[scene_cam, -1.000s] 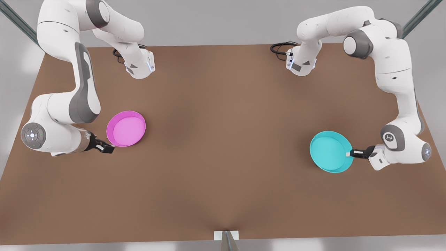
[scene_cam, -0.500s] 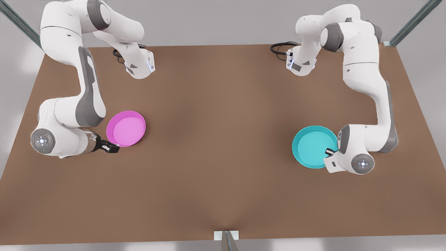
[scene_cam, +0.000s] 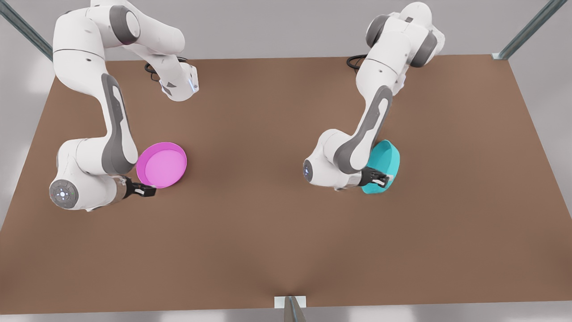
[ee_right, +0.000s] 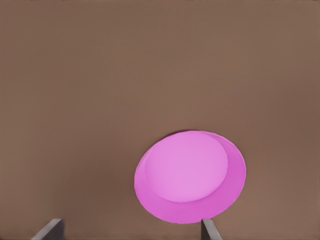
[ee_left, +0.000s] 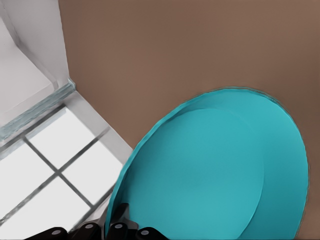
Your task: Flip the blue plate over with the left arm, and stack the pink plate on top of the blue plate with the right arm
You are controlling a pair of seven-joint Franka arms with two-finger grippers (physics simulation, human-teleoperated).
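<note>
Two arms: left gripper (scene_cam: 385, 180) clamps tilted blue plate (scene_cam: 385, 158) off table; right gripper (scene_cam: 151, 192) wide beside pink plate (scene_cam: 161, 164).

2 white arms with grey joint covers, black cables at their bases, and small black claws.
</note>
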